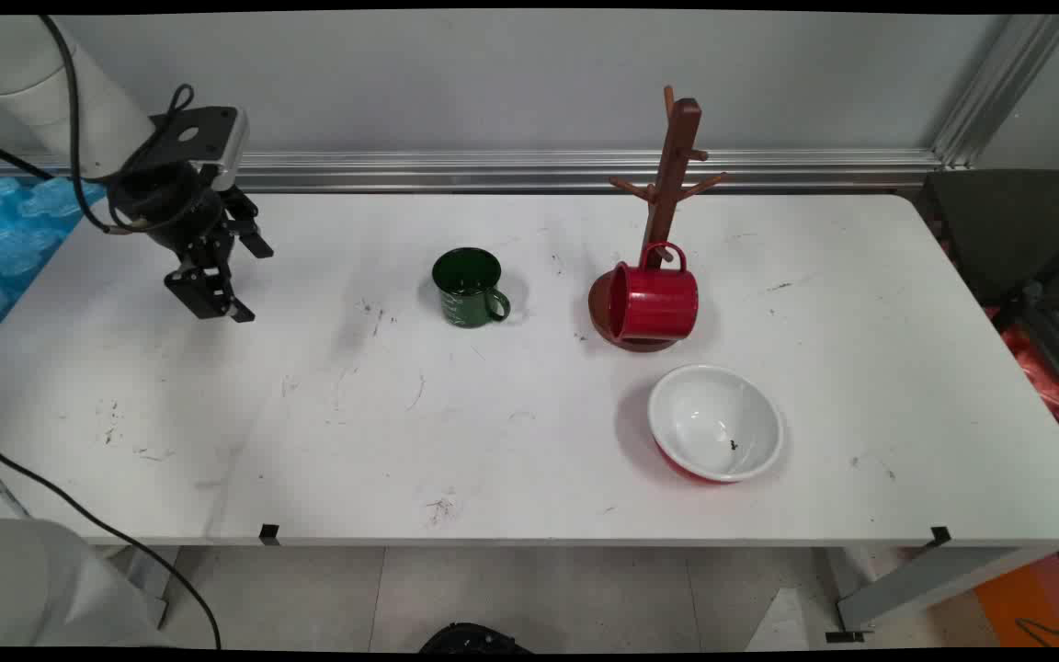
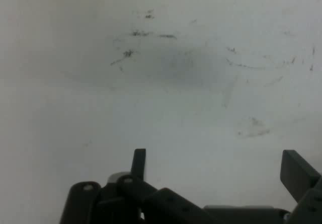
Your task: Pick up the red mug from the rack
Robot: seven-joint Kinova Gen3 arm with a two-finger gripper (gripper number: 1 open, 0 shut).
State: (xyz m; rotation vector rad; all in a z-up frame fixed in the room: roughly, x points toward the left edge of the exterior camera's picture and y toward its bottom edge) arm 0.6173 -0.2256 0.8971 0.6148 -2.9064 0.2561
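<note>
The one black two-finger gripper (image 1: 231, 313) hangs above the white table (image 1: 217, 432) at its nine o'clock side, its fingers spread wide apart and holding nothing; in the hand view the two flat black fingertips (image 2: 138, 162) stand far from each other over bare, scuffed tabletop. Nearest to it, toward three o'clock, stands one dark green mug (image 1: 469, 288), upright, enamel-like and glossy, its loop handle turned to about four o'clock. Farther the same way is one wooden mug tree (image 1: 672, 175), a brown post with short pegs on a round base. One red mug (image 1: 654, 302) hangs by its handle from a low peg of the tree, its mouth facing nine o'clock and its handle up. At five o'clock of the tree sits one round bowl (image 1: 715, 423), smooth white inside, red outside, well apart from the gripper.
</note>
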